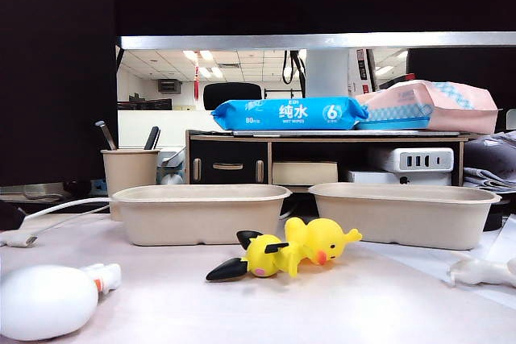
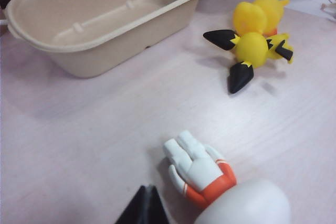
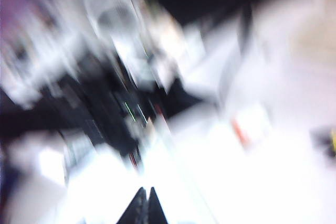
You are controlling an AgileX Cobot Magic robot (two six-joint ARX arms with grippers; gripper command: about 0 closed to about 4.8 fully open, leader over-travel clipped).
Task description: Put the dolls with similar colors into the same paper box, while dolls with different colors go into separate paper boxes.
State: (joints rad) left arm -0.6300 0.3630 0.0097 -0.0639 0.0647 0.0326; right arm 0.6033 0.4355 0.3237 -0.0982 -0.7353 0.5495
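Observation:
Two beige paper boxes stand side by side, the left one (image 1: 200, 213) (image 2: 105, 30) and the right one (image 1: 403, 215); what shows of their insides holds nothing. In front of the gap between them lie a yellow black-eared mouse doll (image 1: 262, 257) (image 2: 251, 51) and a yellow duck doll (image 1: 326, 239) (image 2: 262, 14), touching. A round white doll with an orange band (image 1: 44, 300) (image 2: 231, 198) lies at the near left. My left gripper (image 2: 147, 190) is shut and holds nothing, just beside the white doll. The right wrist view is a heavy blur, with my right gripper (image 3: 145, 190) shut and nothing in it. Only my left gripper shows, at the left edge, in the exterior view.
A beige pen cup (image 1: 129, 171) stands behind the left box. A low shelf (image 1: 322, 136) at the back carries a blue wet-wipes pack (image 1: 290, 113). A white cable (image 1: 48, 211) runs at the far left, and a small white object (image 1: 480, 271) lies at the near right.

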